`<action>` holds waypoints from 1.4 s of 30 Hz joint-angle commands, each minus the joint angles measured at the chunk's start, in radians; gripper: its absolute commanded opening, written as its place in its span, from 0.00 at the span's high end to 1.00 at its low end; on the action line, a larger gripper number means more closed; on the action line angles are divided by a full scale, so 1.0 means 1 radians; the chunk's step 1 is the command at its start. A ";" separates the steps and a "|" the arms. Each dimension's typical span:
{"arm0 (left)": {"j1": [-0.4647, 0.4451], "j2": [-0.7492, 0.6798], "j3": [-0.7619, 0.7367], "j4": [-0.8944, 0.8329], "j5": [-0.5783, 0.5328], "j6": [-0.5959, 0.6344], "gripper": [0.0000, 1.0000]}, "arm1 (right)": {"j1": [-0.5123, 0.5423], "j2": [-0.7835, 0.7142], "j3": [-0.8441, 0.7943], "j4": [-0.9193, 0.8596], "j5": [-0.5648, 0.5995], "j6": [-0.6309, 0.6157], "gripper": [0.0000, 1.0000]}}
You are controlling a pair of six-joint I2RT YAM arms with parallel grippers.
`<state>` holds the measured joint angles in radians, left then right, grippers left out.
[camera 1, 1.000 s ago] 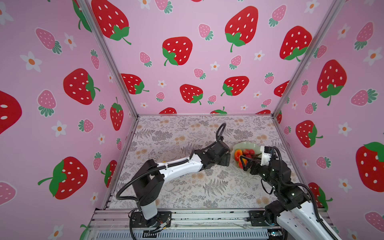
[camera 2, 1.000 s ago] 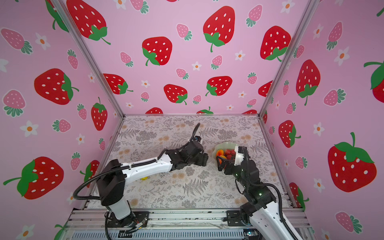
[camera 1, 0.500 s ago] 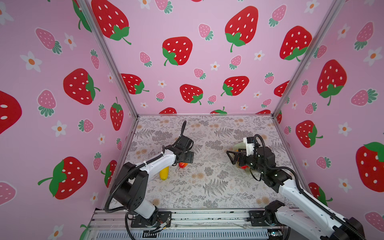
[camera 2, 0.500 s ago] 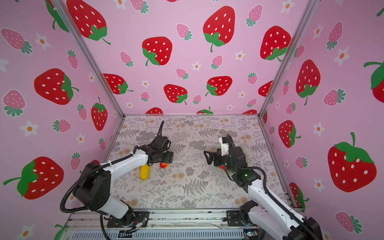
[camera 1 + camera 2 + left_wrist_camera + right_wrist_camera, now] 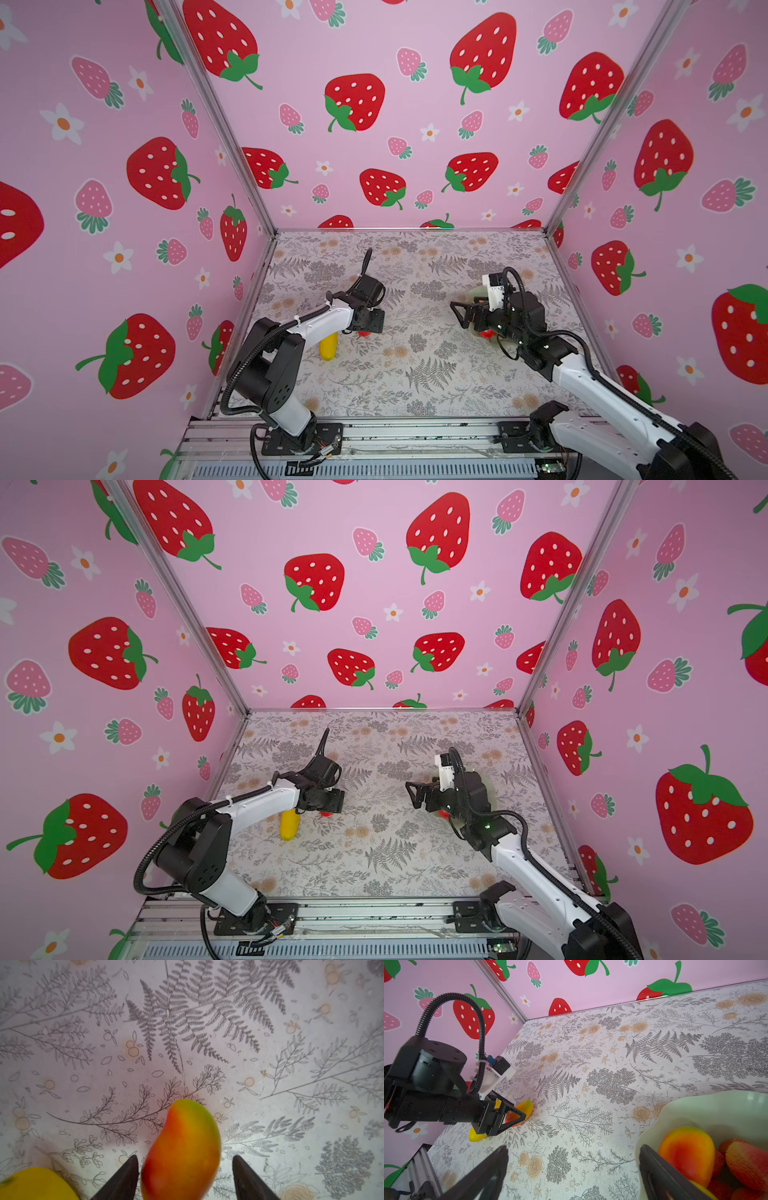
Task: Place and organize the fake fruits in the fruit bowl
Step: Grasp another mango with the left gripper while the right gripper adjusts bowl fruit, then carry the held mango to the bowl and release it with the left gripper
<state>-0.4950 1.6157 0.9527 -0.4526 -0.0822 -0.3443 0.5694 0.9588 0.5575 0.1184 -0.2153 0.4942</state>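
A red-orange mango point(image 5: 182, 1151) lies on the floral mat with my left gripper point(image 5: 184, 1157) open around it. One finger point(image 5: 126, 1174) is nearly against the mango and the other stands off with a gap. In both top views only a red sliver of the mango point(image 5: 364, 333) shows under the gripper. A longer yellow mango point(image 5: 328, 347) lies just beside it. The mint-green fruit bowl point(image 5: 695, 1109) holds an orange-red mango point(image 5: 687, 1153), a redder mango point(image 5: 749, 1165) and red berries point(image 5: 716, 1161). My right gripper point(image 5: 573, 1148) is wide open and empty, next to the bowl's rim.
Pink strawberry-print walls close in the left, back and right sides. The right arm's wrist point(image 5: 515, 311) covers most of the bowl in both top views. An aluminium rail point(image 5: 374, 436) runs along the front edge.
The left gripper left the bowl, swung left and came down over the red-orange mango, its jaws narrowing. The right gripper lifted away from the bowl and now points toward the middle.
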 commanded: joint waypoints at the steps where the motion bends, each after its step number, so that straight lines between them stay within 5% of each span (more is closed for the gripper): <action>1: 0.004 -0.010 -0.015 -0.029 0.021 -0.009 0.27 | 0.002 0.005 0.041 0.011 -0.004 -0.021 0.01; 24: -0.007 0.054 0.032 0.041 -0.005 -0.011 0.47 | -0.054 -0.089 0.028 -0.068 -0.001 -0.050 0.01; 30: -0.062 0.043 0.115 0.068 0.026 0.015 0.52 | -0.146 -0.140 0.011 -0.139 0.001 -0.035 0.01; 36: -0.191 0.184 0.381 0.185 0.197 0.097 0.52 | -0.308 -0.214 -0.063 -0.168 -0.073 0.018 0.01; 42: -0.249 0.371 0.602 0.322 0.380 0.325 0.52 | -0.333 -0.285 -0.075 -0.190 -0.075 0.021 0.01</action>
<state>-0.7441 1.9301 1.4815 -0.2058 0.1646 -0.1497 0.2413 0.6998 0.4828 -0.0601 -0.2649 0.5037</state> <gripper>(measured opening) 0.511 0.994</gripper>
